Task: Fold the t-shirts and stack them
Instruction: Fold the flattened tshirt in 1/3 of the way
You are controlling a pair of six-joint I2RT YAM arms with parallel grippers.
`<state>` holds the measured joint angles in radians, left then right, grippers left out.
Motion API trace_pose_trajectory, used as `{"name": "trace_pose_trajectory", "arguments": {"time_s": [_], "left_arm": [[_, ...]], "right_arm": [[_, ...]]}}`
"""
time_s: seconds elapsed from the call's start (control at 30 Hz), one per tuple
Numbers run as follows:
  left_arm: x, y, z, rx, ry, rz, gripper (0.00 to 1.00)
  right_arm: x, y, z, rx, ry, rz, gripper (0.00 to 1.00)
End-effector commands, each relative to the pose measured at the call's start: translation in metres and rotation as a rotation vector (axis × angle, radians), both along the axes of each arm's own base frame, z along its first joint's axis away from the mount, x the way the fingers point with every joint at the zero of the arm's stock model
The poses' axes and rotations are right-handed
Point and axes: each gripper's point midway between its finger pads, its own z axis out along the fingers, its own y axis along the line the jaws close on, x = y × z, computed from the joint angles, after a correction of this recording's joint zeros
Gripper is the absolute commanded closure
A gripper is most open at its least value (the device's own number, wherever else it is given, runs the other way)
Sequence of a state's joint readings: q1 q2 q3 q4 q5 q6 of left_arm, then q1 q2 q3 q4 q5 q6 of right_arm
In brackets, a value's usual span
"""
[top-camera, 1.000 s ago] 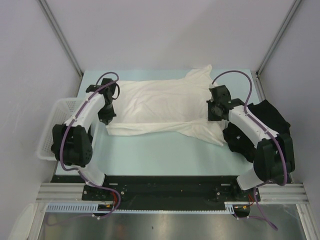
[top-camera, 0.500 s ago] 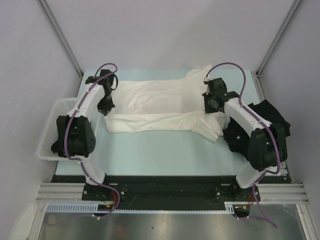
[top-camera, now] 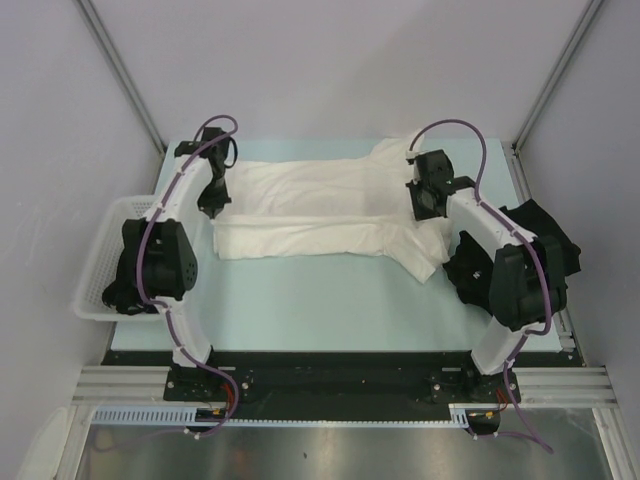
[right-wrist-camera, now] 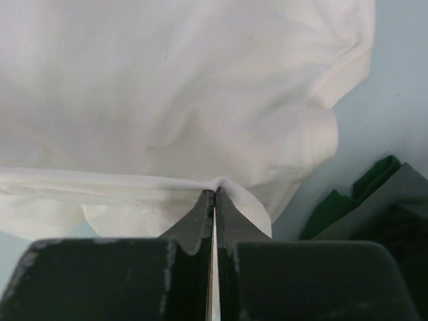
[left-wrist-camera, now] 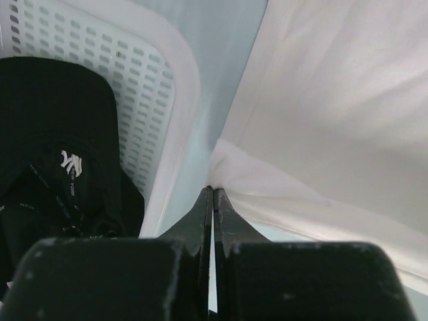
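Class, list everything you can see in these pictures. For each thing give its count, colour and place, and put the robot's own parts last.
white t-shirt: one, cream-white, spread across the far half of the table
black t-shirts: a heap, count unclear, black, right edge of the table
black garment: one visible, black with white print, inside the basket
green cloth: one piece, dark green, by the black heap
basket: one, white mesh, left of the table
table: one, pale blue-green
left gripper: black, shut on the white t-shirt's left end
right gripper: black, shut on its right end
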<state>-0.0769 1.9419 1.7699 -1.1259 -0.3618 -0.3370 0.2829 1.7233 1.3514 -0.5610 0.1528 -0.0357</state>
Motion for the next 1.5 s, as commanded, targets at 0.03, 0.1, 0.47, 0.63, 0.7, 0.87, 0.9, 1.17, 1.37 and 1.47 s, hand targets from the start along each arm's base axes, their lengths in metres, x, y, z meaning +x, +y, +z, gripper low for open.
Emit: {"name": "trace_pose_trajectory", "arguments": {"time_s": [0.03,0.1,0.47,0.63,0.7,0.87,0.9,1.17,1.37,1.47], "left_arm": [[0.016,0.008,0.008,0.029,-0.012,-0.023,1.00],[0.020,0.007,0.007,0.024,-0.013,-0.030,1.00],[0.032,0.010,0.002,0.044,-0.005,-0.032,1.00],[0.039,0.017,0.002,0.073,-0.008,-0.020,1.00],[0.042,0.019,0.003,0.076,-0.013,-0.014,1.00],[0.050,0.020,-0.007,0.069,-0.019,-0.014,1.00],[0.052,0.018,-0.008,0.061,-0.028,-0.016,1.00],[0.067,0.016,-0.036,0.054,-0.034,-0.013,1.00],[0.075,0.012,-0.057,0.035,-0.032,-0.020,1.00],[0.079,0.013,-0.061,0.042,-0.042,-0.016,1.00]], "right_arm": [[0.030,-0.016,0.028,-0.048,-0.117,-0.029,1.00],[0.034,-0.017,0.028,-0.052,-0.123,-0.031,1.00],[0.046,-0.015,0.016,-0.050,-0.111,-0.025,1.00],[0.050,-0.020,0.010,-0.068,-0.103,-0.027,1.00],[0.051,-0.022,0.008,-0.064,-0.101,-0.031,1.00],[0.054,-0.027,0.002,-0.072,-0.099,-0.049,1.00],[0.055,-0.027,0.002,-0.073,-0.103,-0.050,1.00],[0.070,-0.028,-0.008,-0.089,-0.133,-0.067,1.00],[0.080,-0.028,-0.021,-0.097,-0.139,-0.075,1.00],[0.082,-0.027,-0.029,-0.086,-0.133,-0.078,1.00]]}}
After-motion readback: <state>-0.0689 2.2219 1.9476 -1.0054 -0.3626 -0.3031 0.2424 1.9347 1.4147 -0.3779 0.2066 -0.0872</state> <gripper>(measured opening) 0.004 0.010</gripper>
